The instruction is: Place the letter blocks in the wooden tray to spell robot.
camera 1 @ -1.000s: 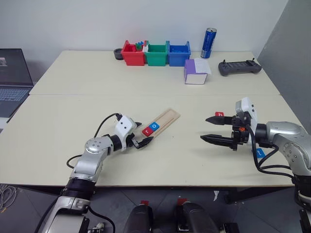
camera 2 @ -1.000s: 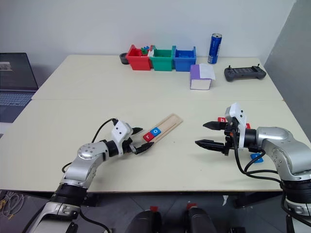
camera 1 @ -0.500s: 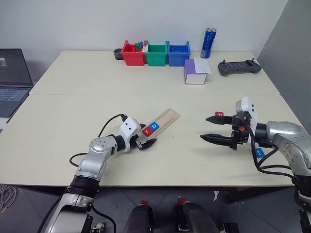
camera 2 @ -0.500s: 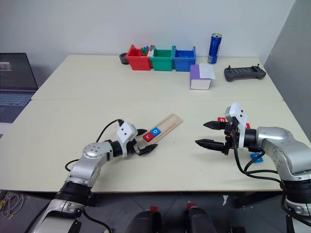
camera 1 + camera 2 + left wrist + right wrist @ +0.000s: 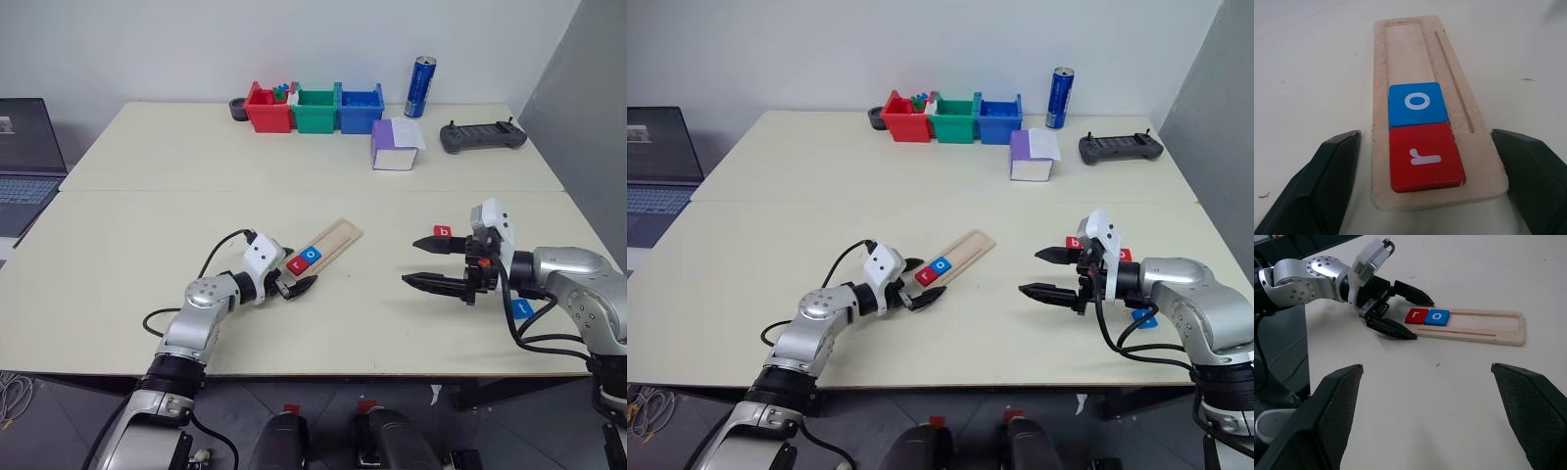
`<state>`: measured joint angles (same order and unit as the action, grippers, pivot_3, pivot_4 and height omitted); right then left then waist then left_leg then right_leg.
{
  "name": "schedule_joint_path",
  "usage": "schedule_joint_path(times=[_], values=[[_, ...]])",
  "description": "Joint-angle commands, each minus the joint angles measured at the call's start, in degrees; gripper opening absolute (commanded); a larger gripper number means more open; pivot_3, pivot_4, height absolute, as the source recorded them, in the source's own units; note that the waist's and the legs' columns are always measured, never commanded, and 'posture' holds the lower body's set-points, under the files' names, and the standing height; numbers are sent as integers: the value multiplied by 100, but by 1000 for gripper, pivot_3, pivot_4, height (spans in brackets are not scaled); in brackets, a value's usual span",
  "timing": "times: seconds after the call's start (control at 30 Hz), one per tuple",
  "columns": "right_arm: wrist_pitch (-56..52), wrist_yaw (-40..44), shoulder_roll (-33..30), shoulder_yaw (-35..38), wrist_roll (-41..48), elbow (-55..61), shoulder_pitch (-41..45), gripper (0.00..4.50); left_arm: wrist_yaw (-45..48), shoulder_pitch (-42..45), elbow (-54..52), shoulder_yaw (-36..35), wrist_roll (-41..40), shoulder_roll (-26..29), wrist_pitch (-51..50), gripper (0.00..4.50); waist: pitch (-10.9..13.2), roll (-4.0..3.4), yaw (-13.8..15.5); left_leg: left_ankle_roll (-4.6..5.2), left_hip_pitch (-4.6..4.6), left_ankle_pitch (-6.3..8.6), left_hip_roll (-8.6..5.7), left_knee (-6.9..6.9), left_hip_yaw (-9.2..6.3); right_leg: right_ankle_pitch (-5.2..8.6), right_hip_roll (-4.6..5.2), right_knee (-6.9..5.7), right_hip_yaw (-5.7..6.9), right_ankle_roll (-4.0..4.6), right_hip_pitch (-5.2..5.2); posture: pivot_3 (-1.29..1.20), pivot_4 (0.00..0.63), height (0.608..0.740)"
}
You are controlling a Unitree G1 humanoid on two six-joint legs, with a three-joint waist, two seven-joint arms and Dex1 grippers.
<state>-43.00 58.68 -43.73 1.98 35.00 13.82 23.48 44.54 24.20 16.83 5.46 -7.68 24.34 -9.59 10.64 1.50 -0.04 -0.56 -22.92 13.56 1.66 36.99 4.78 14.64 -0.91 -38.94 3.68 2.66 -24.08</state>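
The wooden tray point(image 5: 336, 236) lies slanted on the table's middle. Two letter blocks sit in its near end: a red "r" point(image 5: 1425, 156) and, next to it, a blue "o" point(image 5: 1417, 103). My left gripper point(image 5: 299, 271) is open, its fingers on either side of the tray's near end, touching nothing. My right gripper point(image 5: 411, 260) hovers open and empty to the right of the tray. A red block point(image 5: 443, 232) lies on the table just behind its upper finger. A blue block point(image 5: 521, 309) lies under my right forearm.
At the table's back edge stand red point(image 5: 266, 110), green point(image 5: 315, 110) and blue point(image 5: 360, 110) bins, a blue can point(image 5: 421, 86), a purple-and-white box point(image 5: 395, 145) and a dark controller point(image 5: 482, 136). A laptop point(image 5: 27, 162) sits at the far left.
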Motion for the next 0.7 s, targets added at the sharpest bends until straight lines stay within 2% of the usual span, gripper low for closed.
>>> schedule_joint_path(times=[0.03,0.3,0.47,0.7], values=[[99,43,-24,59,46,135,58,4466,-140,38,-43,-99,17,-6,-87,4500,0,0,-1,0,0,0,0,0,0,0,0,0,0,0,0,0,150,740],[96,105,-83,55,29,86,74,4466,12,44,-84,18,2,24,-359,4500,-1,2,-1,0,1,0,0,0,0,0,0,0,0,0,1,0,150,740],[123,124,-78,40,-7,30,143,4466,0,175,-124,169,110,65,-952,4500,-4,4,2,0,2,0,-1,0,-1,0,0,0,0,0,2,0,150,740],[140,106,-69,61,-38,80,42,4466,35,278,-85,312,238,139,-1053,4500,-6,6,5,0,4,0,-1,0,-2,0,0,0,0,-1,4,0,150,740]])
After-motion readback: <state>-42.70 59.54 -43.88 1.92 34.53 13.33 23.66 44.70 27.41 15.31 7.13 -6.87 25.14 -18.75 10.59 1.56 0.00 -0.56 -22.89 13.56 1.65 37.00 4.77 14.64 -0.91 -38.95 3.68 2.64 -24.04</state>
